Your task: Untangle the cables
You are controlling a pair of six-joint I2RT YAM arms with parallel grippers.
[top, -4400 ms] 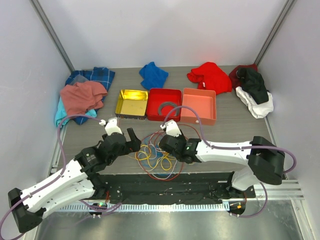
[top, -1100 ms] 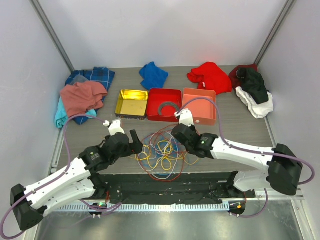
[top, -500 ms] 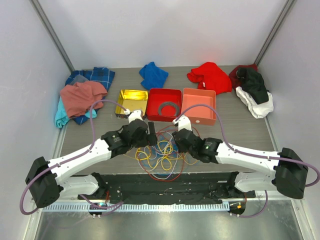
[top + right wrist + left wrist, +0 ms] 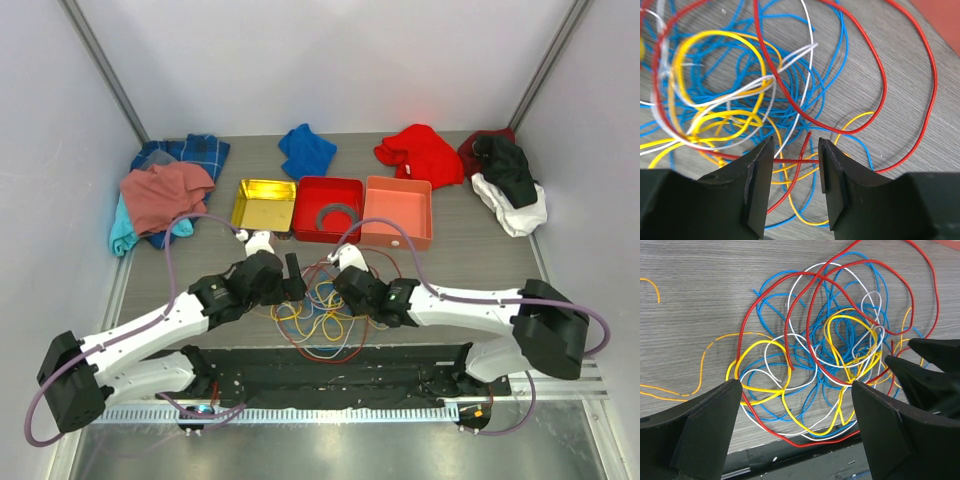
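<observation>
The cables [image 4: 318,312] lie in one tangle of yellow, orange, blue, white and red loops on the table near its front edge. In the left wrist view the tangle [image 4: 830,350] fills the middle, with an orange strand trailing off to the left. My left gripper [image 4: 296,280] hangs over the tangle's left side, wide open and empty [image 4: 795,415]. My right gripper [image 4: 350,290] is over the tangle's right side. It is open [image 4: 796,165], with a red cable [image 4: 807,145] end and crossing orange and blue strands between the jaws, none gripped.
A yellow tin [image 4: 264,205], a red box [image 4: 328,190] holding a grey ring, and an orange box [image 4: 398,210] stand in a row behind the tangle. Cloths lie along the back and left. The black front edge strip [image 4: 805,460] runs just below the cables.
The left gripper has closed in on the tangle: the left arm swung in from the left, then drew back slightly; the right gripper shifted right, then back left over the cables. The tangle has hardly moved.
</observation>
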